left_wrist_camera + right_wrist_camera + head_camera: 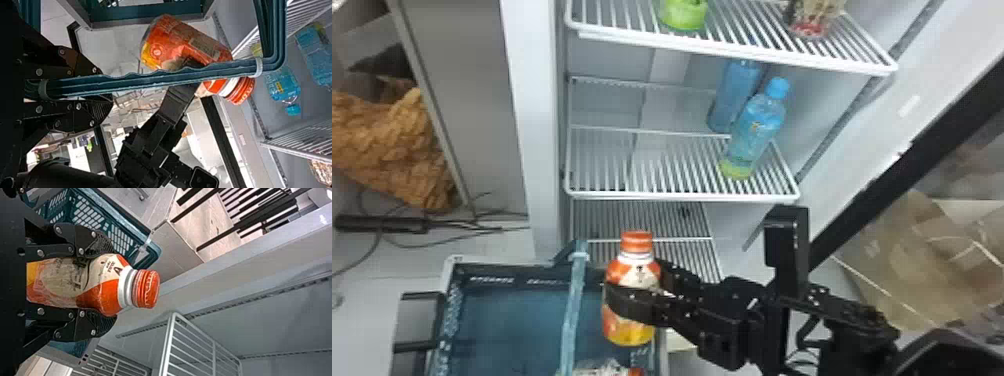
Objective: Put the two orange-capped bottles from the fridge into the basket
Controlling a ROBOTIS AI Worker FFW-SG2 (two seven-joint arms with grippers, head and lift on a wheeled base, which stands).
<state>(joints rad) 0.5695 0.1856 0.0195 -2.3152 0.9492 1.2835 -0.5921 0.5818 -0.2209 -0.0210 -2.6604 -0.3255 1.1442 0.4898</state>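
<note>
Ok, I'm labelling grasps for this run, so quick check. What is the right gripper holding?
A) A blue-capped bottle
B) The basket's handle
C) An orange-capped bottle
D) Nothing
C: the right gripper has one finger on each side of the orange-capped bottle, cap poking out beyond the fingertips.

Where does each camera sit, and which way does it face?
Head view: on the head, facing forward and down at the fridge shelves and basket; right gripper shows.
Left wrist view: on the left wrist, facing past left gripper along the handle; right gripper beyond.
Right wrist view: on the right wrist, facing past right gripper, fridge beyond.
Head and right wrist views share bottle and basket.
</note>
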